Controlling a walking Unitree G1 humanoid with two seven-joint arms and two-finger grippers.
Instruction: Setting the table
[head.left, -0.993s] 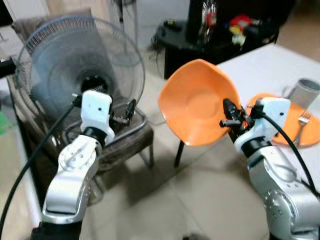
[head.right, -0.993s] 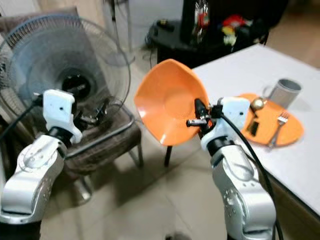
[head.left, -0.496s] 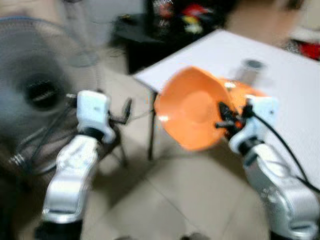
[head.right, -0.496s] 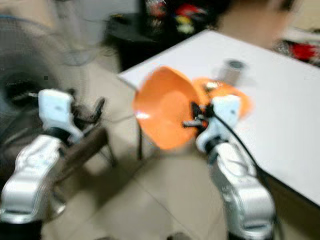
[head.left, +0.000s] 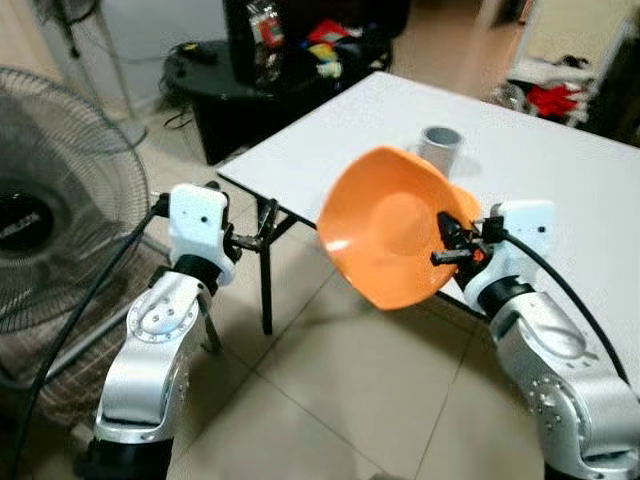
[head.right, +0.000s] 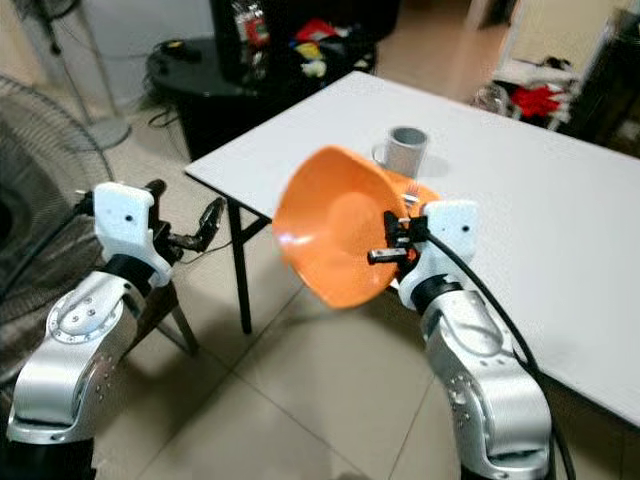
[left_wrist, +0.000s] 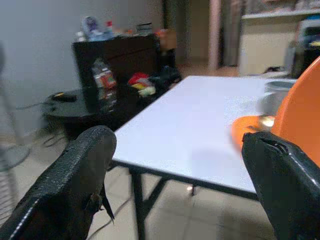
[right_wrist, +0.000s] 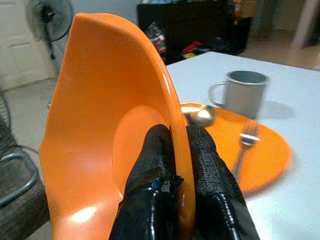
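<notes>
You had the right gripper (right_wrist: 172, 150) clenched on the rim of the orange bowl (head.left: 385, 235), one finger on the inside face and one on the outside, so the bowl stood on edge with its hollow turned toward the robot's left. It hung in the air off the near edge of the white surface (head.left: 540, 165), not yet over it. Behind the bowl on that surface lay the orange plate (right_wrist: 262, 147), with a fork (right_wrist: 245, 145) and a spoon (right_wrist: 200, 116) resting on it, and the grey mug (head.right: 405, 150) stood just beyond the plate.

The left gripper (left_wrist: 175, 175) was raised in front of the robot with its jaws spread wide and nothing between them; it took no part in the carry.

By my reading, you were in the carrying step: bowl in hand, place setting partly laid, bowl not yet down. The next move would call for bringing the bowl over the surface, rolling the wrist so the base faced down, and lowering it onto a bare patch beside the plate without knocking the mug or the cutlery, then releasing.
</notes>
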